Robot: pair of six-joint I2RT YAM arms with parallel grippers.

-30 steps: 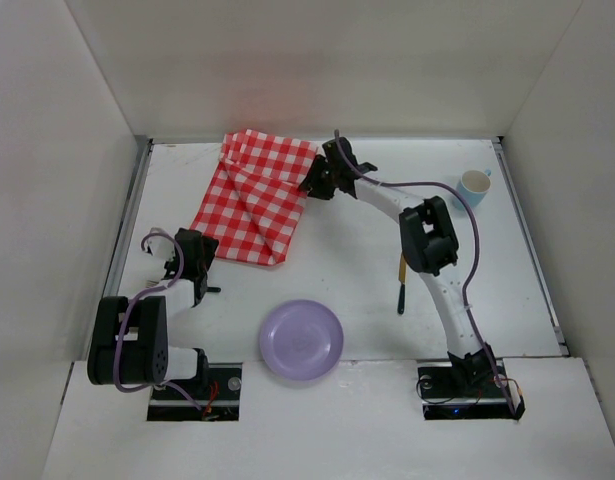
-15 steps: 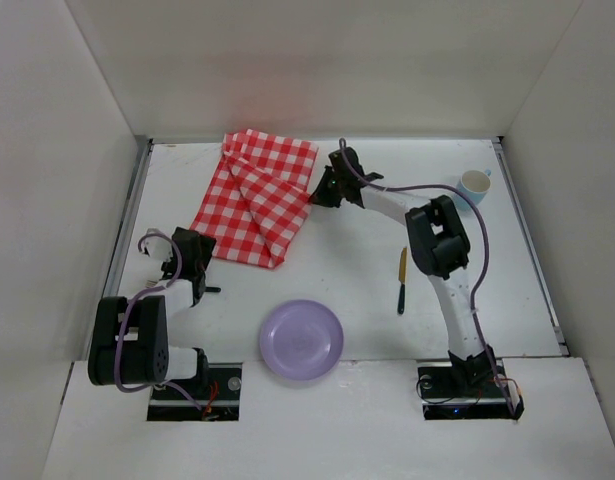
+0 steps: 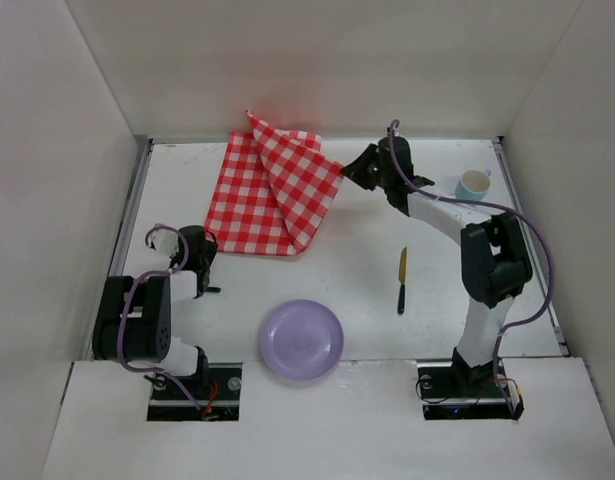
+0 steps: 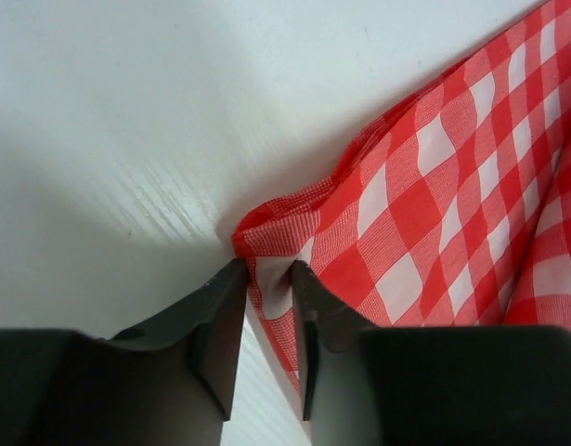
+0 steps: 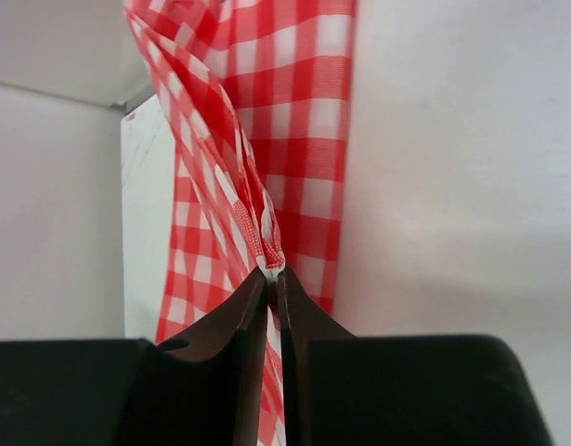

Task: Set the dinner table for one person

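Note:
The red-and-white checked cloth (image 3: 272, 190) lies partly folded at the back left of the white dinner table (image 3: 367, 270), with one fold raised. My right gripper (image 3: 349, 172) is shut on the cloth's right edge and holds it up; in the right wrist view the jaws (image 5: 269, 271) pinch a bunched hem of the cloth (image 5: 294, 111). My left gripper (image 3: 200, 246) is at the cloth's near left corner; in the left wrist view the gripper (image 4: 266, 279) has that corner of the cloth (image 4: 424, 214) between its fingers.
A lilac plate (image 3: 302, 339) sits at the near middle. A knife with a black handle (image 3: 402, 280) lies right of centre. A light blue cup (image 3: 474, 184) stands at the back right. White walls enclose the table on three sides.
My right gripper has moved right with the cloth's edge, pulling the cloth rightward and raising a fold. My left gripper has shifted slightly toward the cloth's corner.

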